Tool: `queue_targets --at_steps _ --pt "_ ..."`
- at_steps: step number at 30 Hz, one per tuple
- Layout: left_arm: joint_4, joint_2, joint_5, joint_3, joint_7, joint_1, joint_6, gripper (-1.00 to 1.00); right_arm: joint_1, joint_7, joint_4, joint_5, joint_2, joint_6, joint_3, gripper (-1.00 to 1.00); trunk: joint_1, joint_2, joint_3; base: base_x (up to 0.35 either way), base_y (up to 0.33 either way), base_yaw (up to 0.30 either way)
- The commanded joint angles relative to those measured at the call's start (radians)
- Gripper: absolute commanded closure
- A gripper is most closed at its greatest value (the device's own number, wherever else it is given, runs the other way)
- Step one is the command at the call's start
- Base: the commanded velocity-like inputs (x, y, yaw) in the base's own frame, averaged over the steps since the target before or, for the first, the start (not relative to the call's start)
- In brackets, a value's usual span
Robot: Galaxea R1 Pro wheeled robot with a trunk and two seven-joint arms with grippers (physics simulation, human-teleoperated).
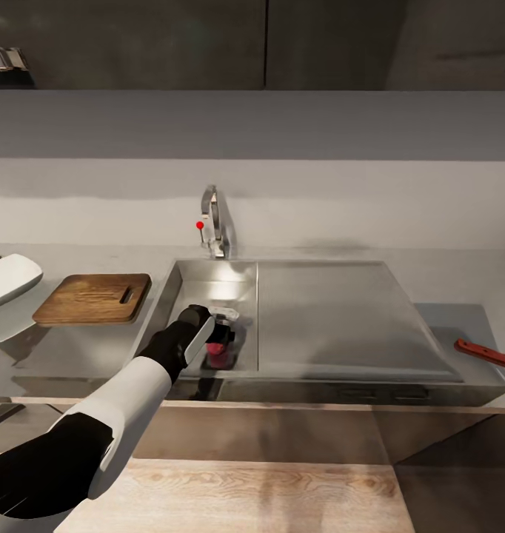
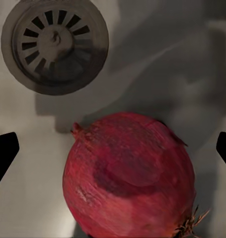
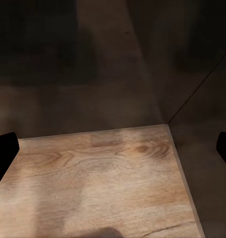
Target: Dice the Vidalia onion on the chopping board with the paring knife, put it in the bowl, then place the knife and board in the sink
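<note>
1. Head view — left gripper (image 1: 221, 334) is down in the sink (image 1: 180, 277) basin, right over the onion (image 1: 218, 354), which sits on the basin floor near the front wall. Board (image 1: 95, 298) lies on the countertop (image 1: 460, 285) just left of the sink, its long axis left-right, slot handle toward the sink. Bowl (image 1: 7, 279) is further left, at the frame edge. Knife (image 1: 486, 354) is on the counter right of the drainboard, red handle toward the sink; the blade runs out of frame.

2. Left wrist view — jaws wide, one dark tip at each frame edge, nothing held. Onion (image 2: 130, 176) lies between them on the steel, root tuft to one side, so its axis looks flat, not upright. Drain (image 2: 55, 45) is near, apart from the onion.

3. Right wrist view — right gripper (image 3: 113, 153) tips spread wide, empty, over wood-grain floor (image 3: 103, 173).

4. Judgement: the step is grasping the onion. Drop lower so the pads meet its widest girth, centre it, close gently — a round, slick skin may roll or squirt out.
</note>
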Motion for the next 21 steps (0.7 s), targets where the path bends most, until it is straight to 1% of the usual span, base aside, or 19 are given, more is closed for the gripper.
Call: queue_targets --at_steps 1,21 --pt "0.0 0.001 0.011 -0.004 0.009 -0.001 0.003 -1.0 -0.001 -0.01 0.001 0.011 0.0 -0.002 -0.001 -1.0 0.0 -0.001 -0.001 0.006 0.0 0.0" --pt "0.03 0.0 0.011 -0.006 0.008 -0.001 0.002 -1.0 -0.001 -0.01 0.001 0.011 0.0 -0.001 -0.001 -1.0 0.0 -0.001 -0.002 0.0 0.0 0.0"
